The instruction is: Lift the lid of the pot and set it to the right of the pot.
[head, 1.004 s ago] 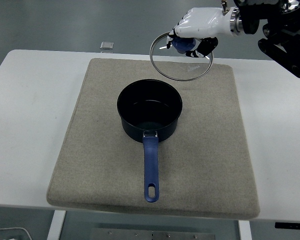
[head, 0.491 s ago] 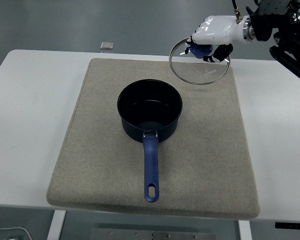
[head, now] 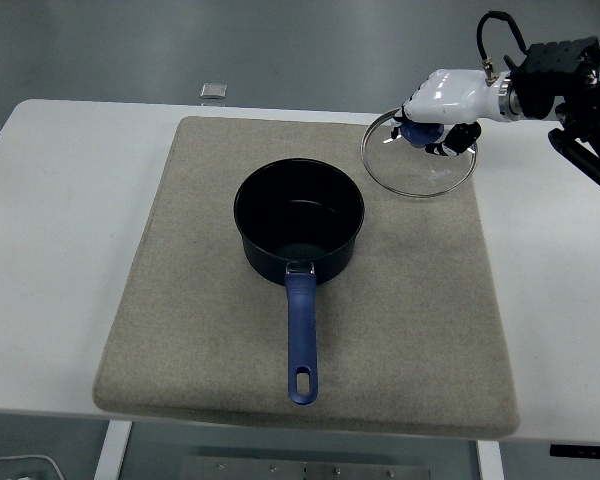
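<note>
Single head view, high on the robot's side, angled forward and down over the white table (head: 70,250) (near edge at bottom).

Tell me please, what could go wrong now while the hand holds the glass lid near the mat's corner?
1. The right hand grips the lid only by its blue knob, so the lid could tilt or slip.
2. The lid hangs over the mat edge; set down there, it may rest half on the table and rock.
</note>
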You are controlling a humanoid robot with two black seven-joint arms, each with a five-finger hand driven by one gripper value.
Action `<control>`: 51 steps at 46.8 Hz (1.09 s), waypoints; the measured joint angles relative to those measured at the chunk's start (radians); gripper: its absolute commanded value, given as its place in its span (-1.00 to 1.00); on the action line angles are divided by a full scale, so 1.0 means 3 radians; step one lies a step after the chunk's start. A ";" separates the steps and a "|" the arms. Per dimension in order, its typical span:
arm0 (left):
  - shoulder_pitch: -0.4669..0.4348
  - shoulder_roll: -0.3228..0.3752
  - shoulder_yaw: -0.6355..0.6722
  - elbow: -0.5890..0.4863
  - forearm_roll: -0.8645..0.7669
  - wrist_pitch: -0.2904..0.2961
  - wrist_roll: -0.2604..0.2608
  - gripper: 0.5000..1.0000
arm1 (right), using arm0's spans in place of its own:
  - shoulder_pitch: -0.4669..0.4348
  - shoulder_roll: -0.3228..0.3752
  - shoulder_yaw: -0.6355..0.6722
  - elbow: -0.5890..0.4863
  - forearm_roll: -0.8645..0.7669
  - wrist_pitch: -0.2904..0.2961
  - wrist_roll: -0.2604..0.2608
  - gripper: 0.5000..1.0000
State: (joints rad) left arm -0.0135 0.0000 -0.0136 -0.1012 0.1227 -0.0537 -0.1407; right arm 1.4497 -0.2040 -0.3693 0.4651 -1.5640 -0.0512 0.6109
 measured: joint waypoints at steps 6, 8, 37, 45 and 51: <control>-0.0001 0.0000 0.0000 0.0000 0.0000 0.0000 0.0000 1.00 | -0.0037 -0.0036 -0.0006 0.0002 0.0003 -0.0025 0.0000 -1.00; -0.0001 0.0000 0.0000 0.0000 0.0000 0.0000 0.0000 1.00 | -0.0052 -0.0061 -0.0006 0.0002 0.0004 -0.0028 0.0000 -1.00; -0.0001 0.0000 0.0001 0.0000 0.0000 0.0000 -0.0001 1.00 | -0.0204 -0.0133 0.0002 0.0055 0.0032 -0.0035 0.0000 -1.00; 0.0001 0.0000 0.0000 0.0000 0.0000 0.0001 -0.0001 1.00 | -0.0219 -0.0133 0.0006 0.0055 0.0034 -0.0062 0.0000 -1.00; 0.0000 0.0000 0.0000 0.0000 0.0000 0.0002 -0.0001 1.00 | -0.0271 -0.0129 0.0013 0.0055 0.0034 -0.0068 0.0000 -1.00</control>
State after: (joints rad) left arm -0.0136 0.0000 -0.0136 -0.1012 0.1227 -0.0532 -0.1408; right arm 1.3685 -0.2426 -0.3654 0.4817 -1.5538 -0.0715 0.6109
